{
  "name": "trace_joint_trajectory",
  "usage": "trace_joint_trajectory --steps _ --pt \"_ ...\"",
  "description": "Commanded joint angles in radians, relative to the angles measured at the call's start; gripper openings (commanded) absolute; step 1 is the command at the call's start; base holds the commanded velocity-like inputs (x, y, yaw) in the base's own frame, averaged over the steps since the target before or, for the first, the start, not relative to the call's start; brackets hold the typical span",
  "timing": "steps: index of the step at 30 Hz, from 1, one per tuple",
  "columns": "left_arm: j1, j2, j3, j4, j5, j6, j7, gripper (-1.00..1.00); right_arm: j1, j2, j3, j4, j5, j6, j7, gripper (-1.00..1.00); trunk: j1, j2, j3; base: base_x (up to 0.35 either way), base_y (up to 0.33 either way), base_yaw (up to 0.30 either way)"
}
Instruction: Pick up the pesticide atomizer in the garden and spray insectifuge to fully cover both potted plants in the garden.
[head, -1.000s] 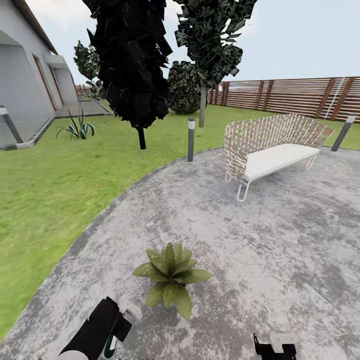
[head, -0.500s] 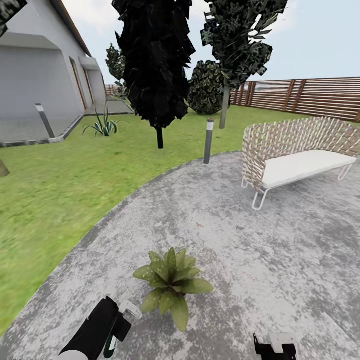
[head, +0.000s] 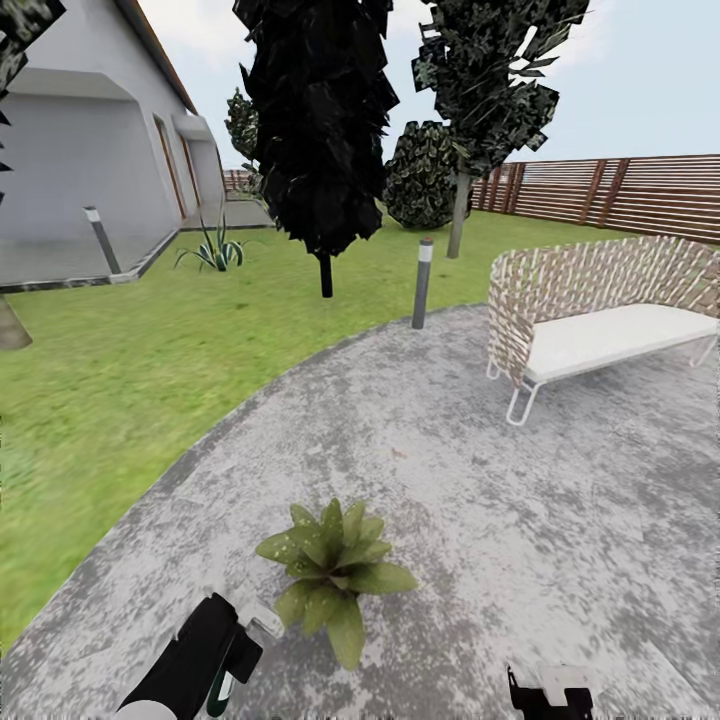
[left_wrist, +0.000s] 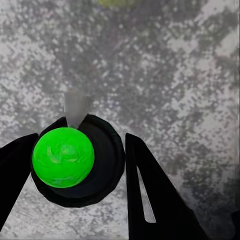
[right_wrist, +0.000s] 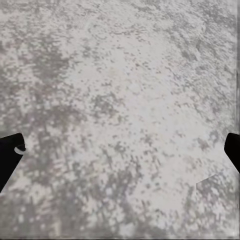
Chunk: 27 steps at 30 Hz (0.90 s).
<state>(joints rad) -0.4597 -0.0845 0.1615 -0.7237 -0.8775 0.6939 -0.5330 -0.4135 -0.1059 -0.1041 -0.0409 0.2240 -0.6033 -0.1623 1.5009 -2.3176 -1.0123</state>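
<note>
Potted plant (head: 330, 572) lower in view than before; camera shifted.

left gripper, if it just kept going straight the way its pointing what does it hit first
Most likely the bare paved patio: past the pesticide atomizer held between the left gripper fingers, its wrist view looks onto grey paving. The potted plant sits just ahead and to its right in the head view, probably off that line, though depth is unclear.

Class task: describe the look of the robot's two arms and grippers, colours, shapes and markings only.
The left arm is a black, rounded casing with white end parts. The left gripper has flat black fingers, one with a pale slit. The right gripper is black with a white block; its fingertips are black.
</note>
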Motion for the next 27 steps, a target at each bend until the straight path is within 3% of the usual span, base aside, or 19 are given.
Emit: trace_joint_trajectory --steps 1,9,16,22,27 --pt "0.000 -0.001 0.006 -0.002 -0.011 0.001 -0.010 -1.00 -0.001 0.000 -0.008 0.001 0.011 -0.003 -0.003 1.00 -0.001 0.000 -0.001 -0.246 -0.129 0.000" --pt "0.000 -0.001 0.014 -0.011 -0.005 0.001 -0.010 -1.00 -0.001 0.002 -0.008 0.001 0.011 -0.003 -0.005 1.00 -0.001 0.000 -0.001 -0.174 -0.092 0.025" --pt "0.000 -0.001 0.016 -0.012 0.008 -0.008 -0.026 -1.00 -0.001 0.002 -0.008 0.001 0.012 -0.003 -0.003 1.00 -0.001 0.000 -0.001 -0.004 -0.002 0.250" --pt "0.000 0.000 0.015 0.000 0.011 -0.078 -0.028 -1.00 -0.001 0.002 -0.008 0.001 0.012 -0.002 -0.003 1.00 -0.001 0.000 -0.001 0.000 0.000 0.274" --pt "0.000 -0.007 0.010 0.001 0.009 -0.085 -0.024 -1.00 -0.001 0.002 -0.008 0.001 0.012 -0.002 -0.004 1.00 -0.001 0.000 -0.001 0.000 -0.111 0.062"
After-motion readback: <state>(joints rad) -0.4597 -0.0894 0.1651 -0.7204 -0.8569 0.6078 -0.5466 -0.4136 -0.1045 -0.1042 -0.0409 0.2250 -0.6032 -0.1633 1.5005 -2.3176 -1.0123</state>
